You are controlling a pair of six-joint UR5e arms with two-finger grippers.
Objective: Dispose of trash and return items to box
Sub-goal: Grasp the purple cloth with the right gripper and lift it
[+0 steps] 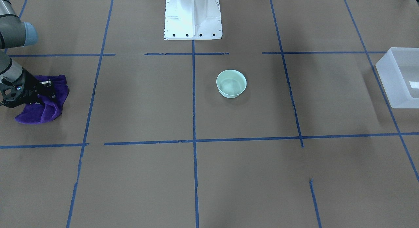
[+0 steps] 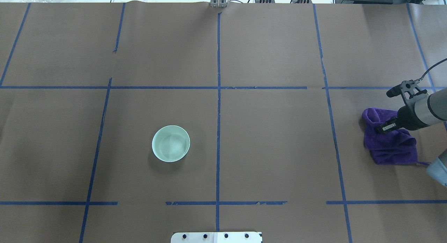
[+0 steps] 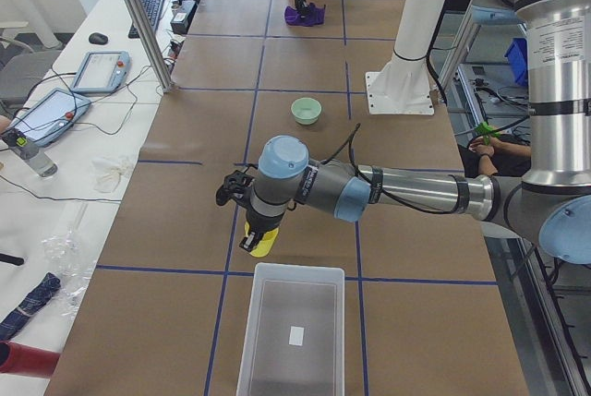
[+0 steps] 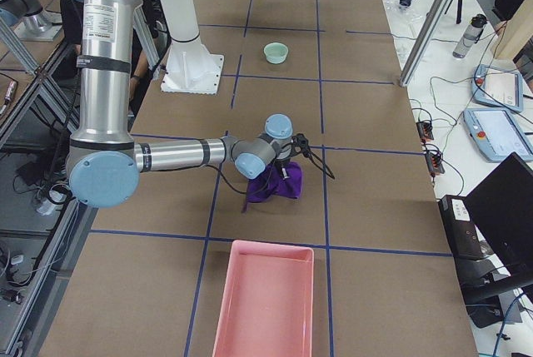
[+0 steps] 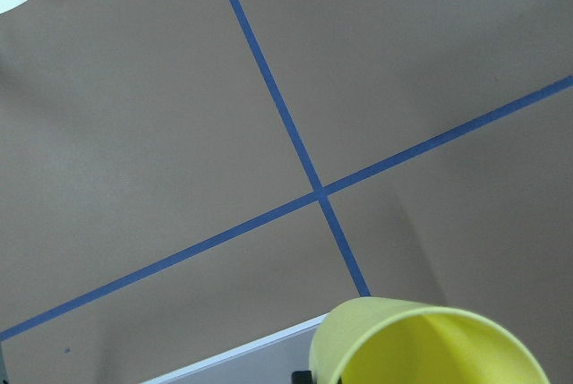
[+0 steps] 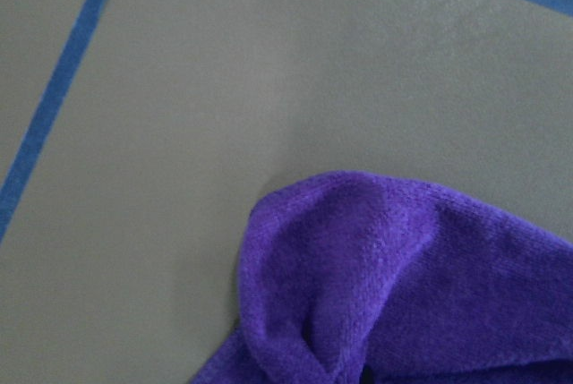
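Box [image 3: 277,304] lies just beyond the left gripper [image 3: 257,234], toward the table [image 3: 406,248] end — cup [image 3: 262,246] at its tip (clamped? I cannot tell).

Brown paper-covered table [image 2: 272,148] with blue tape grid [image 2: 218,131], mint bowl [image 2: 170,144], purple cloth [image 2: 391,148], translucent tub [image 1: 392,87], pink tray [image 4: 265,307].
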